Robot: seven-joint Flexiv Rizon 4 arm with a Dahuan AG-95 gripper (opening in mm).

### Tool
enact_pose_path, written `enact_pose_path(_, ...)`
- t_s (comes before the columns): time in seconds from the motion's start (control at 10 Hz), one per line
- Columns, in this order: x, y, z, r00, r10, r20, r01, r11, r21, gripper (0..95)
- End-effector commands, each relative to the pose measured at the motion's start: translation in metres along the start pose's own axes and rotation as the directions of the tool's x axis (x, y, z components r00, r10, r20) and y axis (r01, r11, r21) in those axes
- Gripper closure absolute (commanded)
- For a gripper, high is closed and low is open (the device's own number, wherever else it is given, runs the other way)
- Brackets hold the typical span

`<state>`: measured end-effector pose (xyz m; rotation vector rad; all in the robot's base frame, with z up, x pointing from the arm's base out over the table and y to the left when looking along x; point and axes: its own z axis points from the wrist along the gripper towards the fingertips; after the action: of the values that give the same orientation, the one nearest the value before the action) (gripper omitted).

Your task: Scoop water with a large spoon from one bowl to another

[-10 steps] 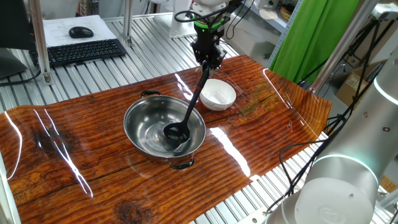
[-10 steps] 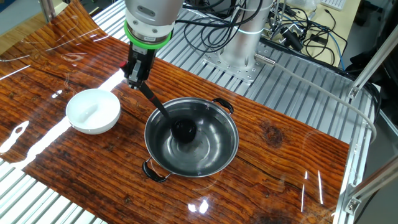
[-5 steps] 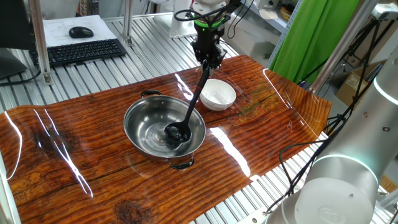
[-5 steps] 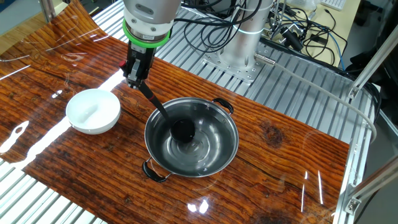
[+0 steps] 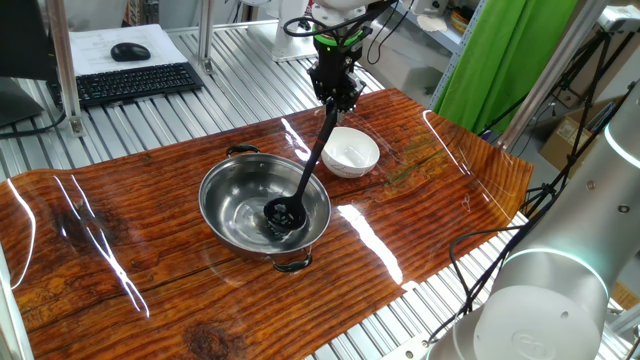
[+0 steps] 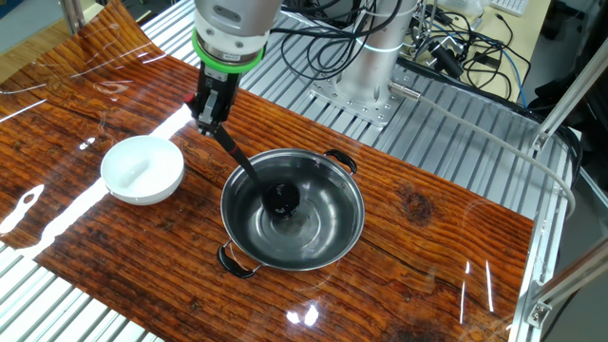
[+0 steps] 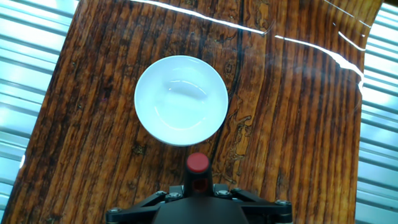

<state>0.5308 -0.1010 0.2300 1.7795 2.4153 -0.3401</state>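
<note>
The big steel bowl (image 5: 230, 205) (image 6: 328, 233) stands mid-table, and a faint shine of water lies in its bottom. A black large spoon (image 5: 310, 165) (image 6: 242, 161) slants down into it, scoop (image 5: 280, 215) (image 6: 281, 199) resting low inside. My gripper (image 5: 335, 95) (image 6: 211, 119) is shut on the top of the spoon's handle, above the gap between the two bowls. The white bowl (image 5: 349, 153) (image 6: 142, 169) (image 7: 181, 100) sits beside the steel one. In the hand view the handle's red-tipped end (image 7: 198, 163) shows between the jaws, and the steel bowl is out of frame.
The wooden tabletop (image 5: 120, 260) lies on a slatted metal bench. A keyboard (image 5: 130, 82) and mouse (image 5: 130, 52) sit at the back left. The arm's base (image 6: 370, 66) and cables (image 6: 456, 47) stand behind the bowls. My own arm's grey body (image 5: 560, 290) fills the near right corner.
The scoop has shifted slightly inside the steel bowl and the gripper has stayed in place. The grip on the handle is unchanged.
</note>
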Motion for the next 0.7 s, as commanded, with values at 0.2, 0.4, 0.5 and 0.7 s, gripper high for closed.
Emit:
enact_pose_path(0.2, 0.000, 0.000, 0.003, 1.000, -0.005, 0.005, 0.005, 1.000, -0.012, 95.0)
enact_pose_path(0.4, 0.000, -0.001, 0.010, 1.000, -0.015, 0.011, 0.015, 0.999, -0.028, 95.0)
enact_pose_path(0.5, 0.000, -0.001, 0.012, 1.000, -0.016, 0.010, 0.016, 0.999, -0.030, 95.0)
enact_pose_path(0.7, -0.001, -0.001, 0.014, 1.000, -0.019, 0.012, 0.020, 0.999, -0.032, 95.0)
